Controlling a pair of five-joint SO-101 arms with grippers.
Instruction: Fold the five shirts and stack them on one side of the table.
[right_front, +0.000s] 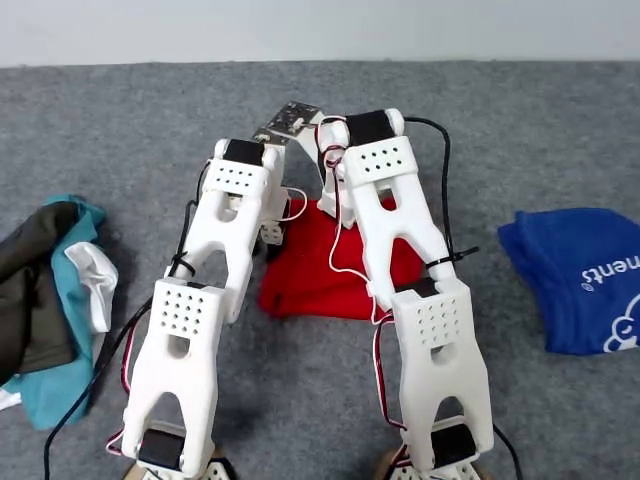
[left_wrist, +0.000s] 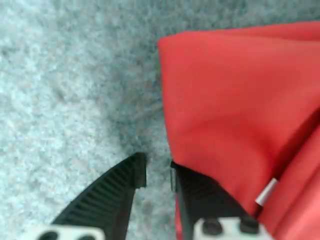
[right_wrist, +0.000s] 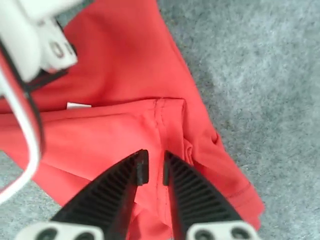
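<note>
High view: two white arms lean close together over a red shirt (right_front: 310, 285), which lies partly folded at the middle of the grey table (right_front: 300, 400). The left arm (right_front: 215, 260) is at the shirt's edge and the right arm (right_front: 400, 230) reaches across it. A blue shirt (right_front: 575, 275) lies well apart on one side and a heap of shirts (right_front: 50, 300) on the other. With the arms this near each other, a careless swing could knock one against the other or snag a wire.

Left wrist view: the left gripper (left_wrist: 157, 172) stands parted by a narrow gap and holds nothing, with grey table showing between its fingers (left_wrist: 115, 190). One finger lies over the red shirt's edge and the other is over bare table just beside it. Closing from here may catch only a thin lip of cloth, or none, and the shirt would then slip on a lift.

Right wrist view: the right gripper (right_wrist: 155, 162) is likewise barely parted and empty as far as can be seen. It is poised just short of the stitched hem (right_wrist: 165, 107) of a folded-over layer, and red cloth shows through the gap. A grab here would probably take the top layer alone, and pulling that could drag the fold open or bunch the shirt.
</note>
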